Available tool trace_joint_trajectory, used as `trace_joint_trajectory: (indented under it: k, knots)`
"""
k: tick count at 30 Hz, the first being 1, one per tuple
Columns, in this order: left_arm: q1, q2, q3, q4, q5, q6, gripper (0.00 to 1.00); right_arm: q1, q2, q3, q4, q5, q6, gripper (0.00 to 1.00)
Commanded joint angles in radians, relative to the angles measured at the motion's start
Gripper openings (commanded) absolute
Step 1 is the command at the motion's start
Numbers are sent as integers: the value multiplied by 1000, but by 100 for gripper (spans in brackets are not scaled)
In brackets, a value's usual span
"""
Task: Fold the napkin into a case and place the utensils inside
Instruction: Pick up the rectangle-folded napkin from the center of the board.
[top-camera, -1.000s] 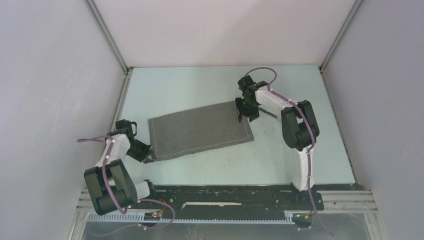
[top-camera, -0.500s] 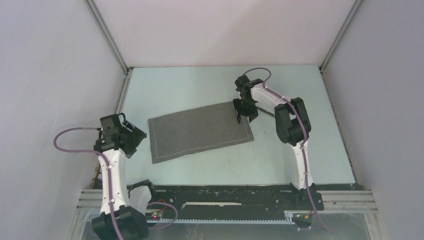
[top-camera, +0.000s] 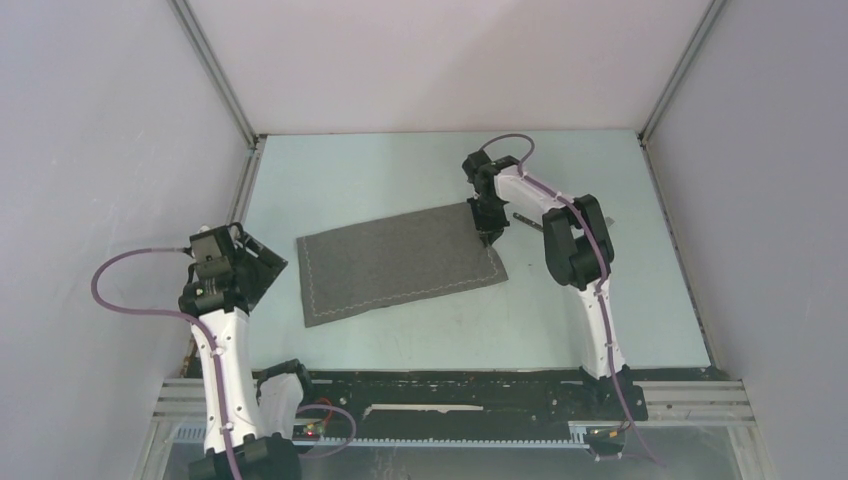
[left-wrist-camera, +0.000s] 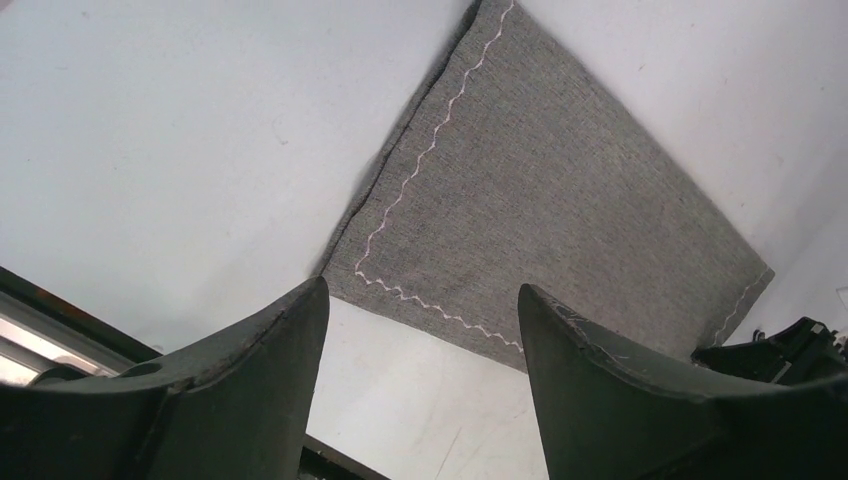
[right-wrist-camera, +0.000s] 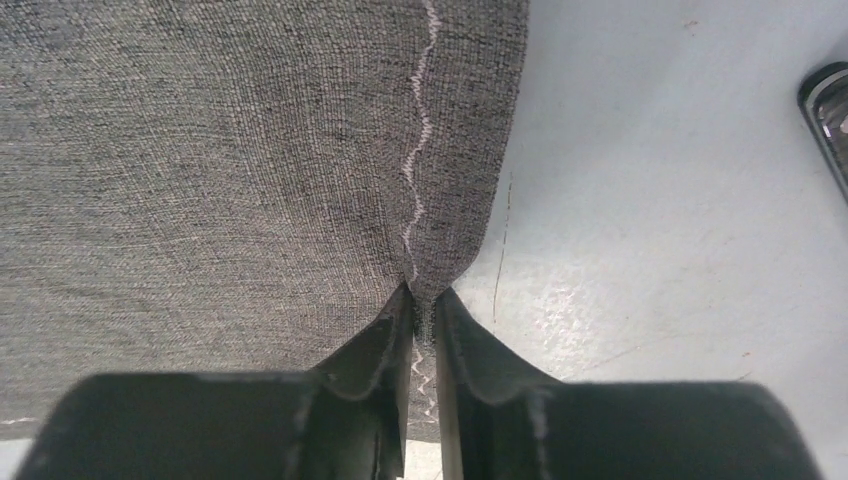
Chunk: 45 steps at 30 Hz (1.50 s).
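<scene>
From above, the pale bench (top-camera: 400, 170) sits inside white walls (top-camera: 430, 60), with a black rail (top-camera: 450, 385) along its bottom edge. The grey napkin (top-camera: 400, 262) lies flat and slanted at the centre, with bare bench all around it. The right end effector (top-camera: 488, 232) meets the napkin's upper right edge. Just right of it lies a slim dark utensil (top-camera: 527, 219), partly hidden by the arm. The left end effector (top-camera: 270, 268) hangs at centre left, apart from the cloth's left edge.

In the left wrist view, the fingers are spread wide with nothing between them. The napkin's stitched corner shows beyond the gap, with open bench on both sides.

In the right wrist view, the fingers are pinched together on the napkin's hemmed edge, and the cloth puckers there. Bare bench fills the right half, and a dark rounded object is cut off at the upper right.
</scene>
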Motion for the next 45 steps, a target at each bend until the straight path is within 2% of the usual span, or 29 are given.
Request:
trace_joint_trajectory:
  k: [1, 4, 11, 20, 31, 35, 40, 45]
  knots:
    - [-10, -12, 41, -6, -11, 31, 75, 26, 86, 8, 20, 104, 23, 15]
    - [-15, -4, 43, -5, -9, 38, 76, 35, 77, 15, 31, 117, 0, 0]
    - [-20, -2, 37, -3, -16, 47, 76, 24, -49, -61, 100, 65, -100, 0]
    - [-22, 0, 23, 13, 23, 53, 75, -89, -138, -124, 118, -8, -118, 0]
    - [-27, -5, 11, 34, 61, 57, 74, -183, -207, -125, 116, 69, -177, 0]
    - [-31, 4, 3, 52, 74, 54, 74, -147, -237, -83, 98, 90, -178, 0]
    - [-54, 9, 3, 60, 27, 77, 74, 6, -237, -6, 27, 151, -112, 0]
    - [-77, 9, 6, 66, 12, 86, 74, 193, -73, 198, -36, 133, -42, 0]
